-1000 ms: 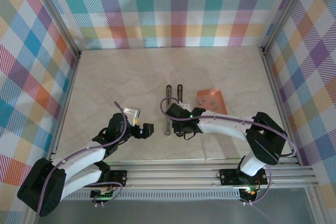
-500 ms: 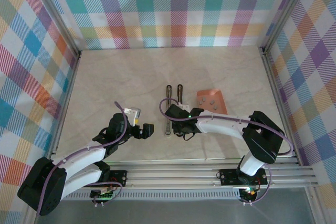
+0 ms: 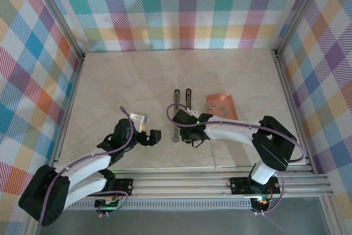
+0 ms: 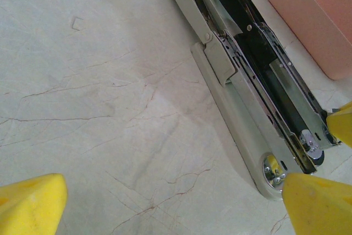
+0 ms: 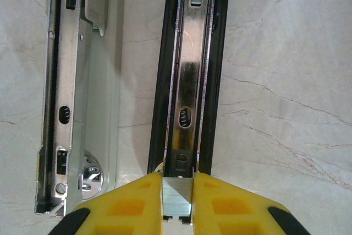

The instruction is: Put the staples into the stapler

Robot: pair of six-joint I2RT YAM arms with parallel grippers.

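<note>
My right gripper [image 5: 177,184] pinches a staple strip [image 5: 176,197] at 6 o'clock of the open stapler [image 5: 190,81]; left gripper [image 4: 176,205] gapes wide. Marbled table [image 3: 126,86], plaid walls [image 3: 181,9].

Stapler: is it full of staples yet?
Not yet. Done: the stapler lies opened flat. In hand: the right gripper pinches a staple strip at the end of its black channel. Left: sliding it in and closing up. The left gripper is open.

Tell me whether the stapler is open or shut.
Open: the stapler lies unfolded flat, its staple channel exposed.
</note>
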